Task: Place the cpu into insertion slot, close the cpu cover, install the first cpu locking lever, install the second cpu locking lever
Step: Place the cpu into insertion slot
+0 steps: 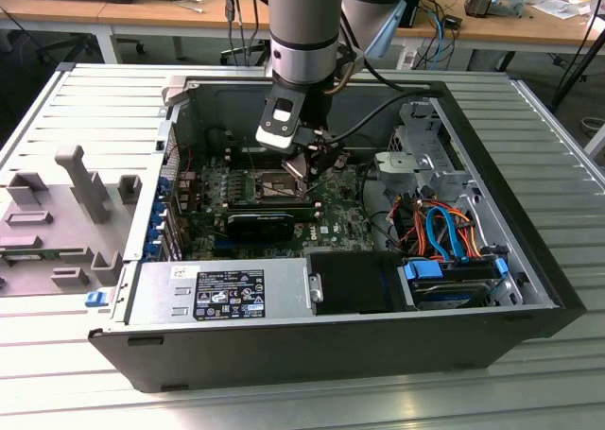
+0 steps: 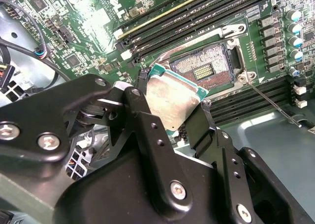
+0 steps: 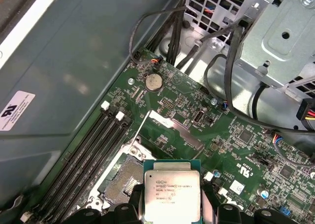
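**One chip in the fingers, not yet square over the socket**

One small square cpu [image 2: 173, 102] hangs above the green board, clear of it and tilted, with its dull metal top facing the second wrist view. The gripper [image 2: 172, 116] has hold of it by two opposite edges. The black fingers [image 2: 141, 97] are closed only to the width of the chip and nothing else is in them. In the first wrist view the cpu [image 3: 172, 197] sits flat-on between the same fingers.

Just beyond the chip lies the insertion slot [image 2: 206, 65], its brownish contact field bare inside the silvery frame. In the first wrist view the insertion slot [image 3: 122, 177] shows past one edge of the chip rather than directly beneath it, so I judge the chip to be offset from the socket as well as raised off it. In the exterior view the socket [image 1: 267, 186] lies slightly toward that view's left of the gripper [image 1: 304, 165].

A thin silvery plate [image 3: 174, 130] stands along the socket's edge; this is probably the cpu cover swung open, though I cannot be certain.

Long black memory slots [image 2: 197, 10] run beside the socket on the motherboard [image 1: 336, 217], which lies inside the open computer case [image 1: 378, 350].
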